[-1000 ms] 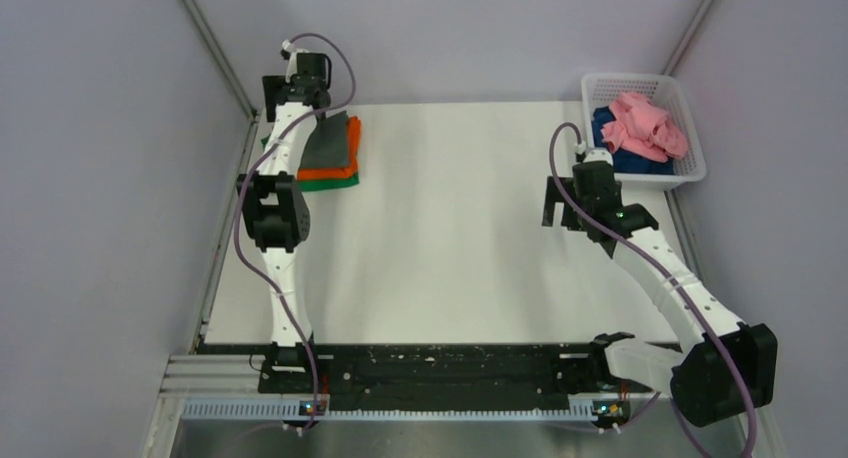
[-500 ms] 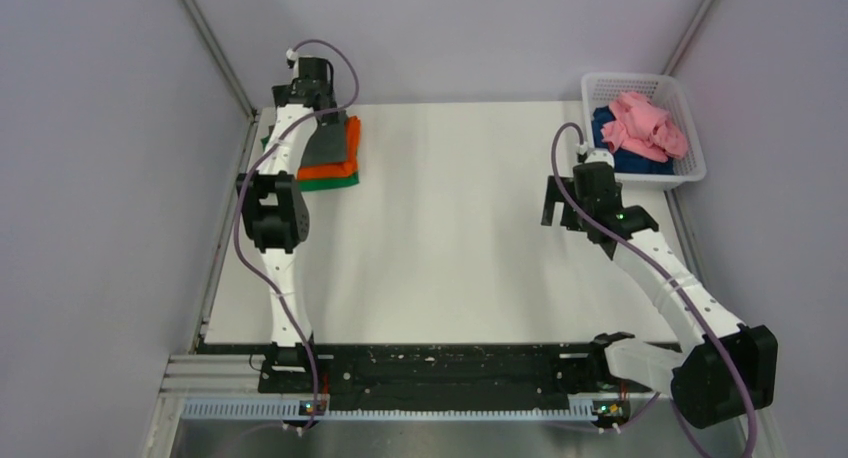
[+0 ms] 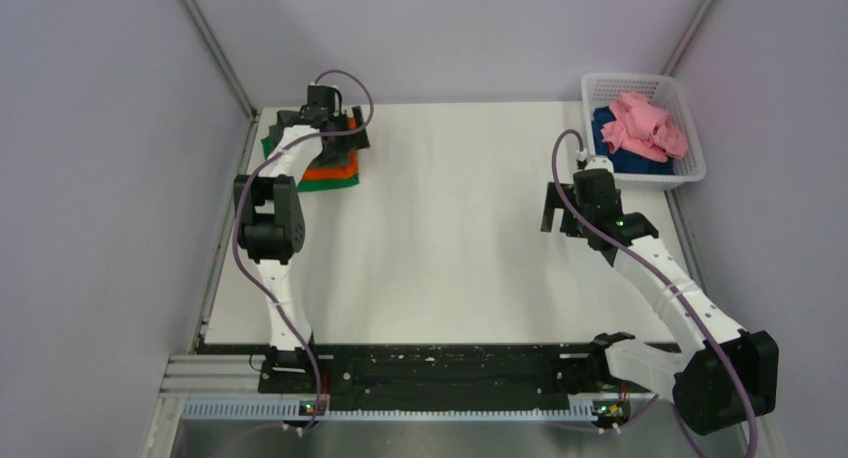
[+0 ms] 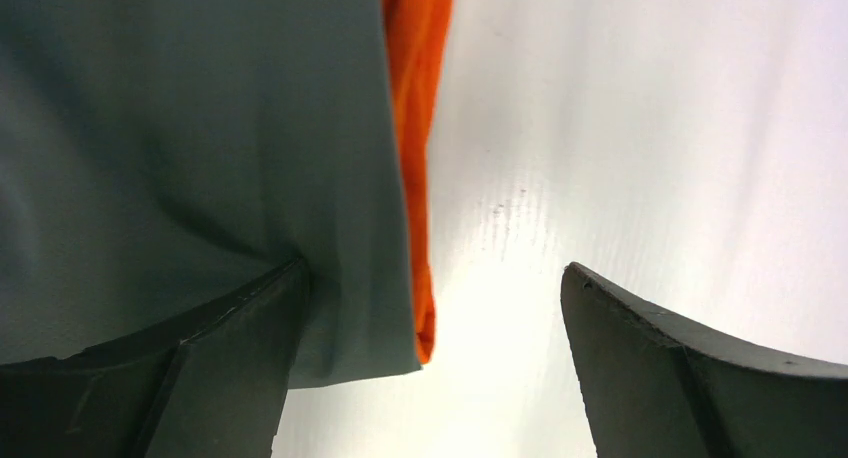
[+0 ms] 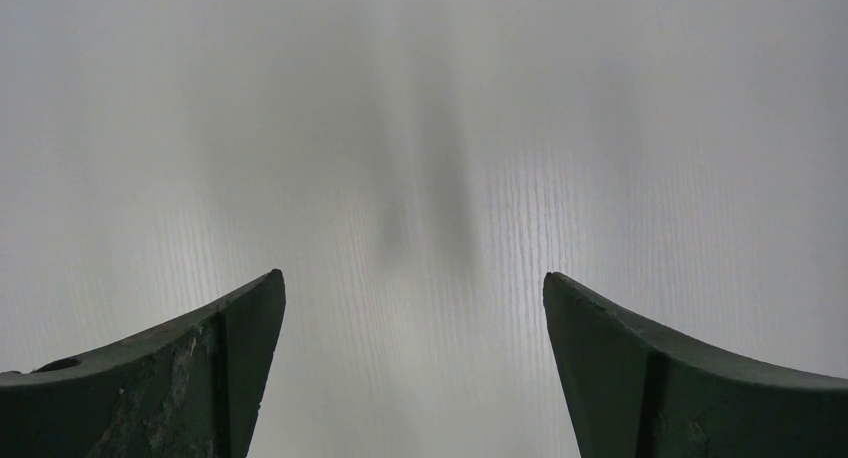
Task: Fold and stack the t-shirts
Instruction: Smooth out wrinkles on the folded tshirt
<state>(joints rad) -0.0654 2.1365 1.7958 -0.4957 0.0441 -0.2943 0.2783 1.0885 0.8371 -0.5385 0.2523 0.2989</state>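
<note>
- The table (image 3: 470,238) is carrying a stack of t-shirts at its far left corner and a white mesh basket (image 3: 640,79) at its far right.
- The basket is holding a pink t-shirt (image 3: 645,123) crumpled over a dark blue t-shirt (image 3: 628,162).
- The dark grey t-shirt (image 4: 180,128) is lying folded on top of the stack, over the orange t-shirt (image 4: 410,98), with the green t-shirt (image 3: 340,183) lying lowest.
- The left tool (image 4: 432,278) is standing apart, one finger hanging over the dark grey t-shirt near its edge, the other hanging over bare table.
- The right tool (image 5: 412,288) is hanging apart over bare table near the basket.
</note>
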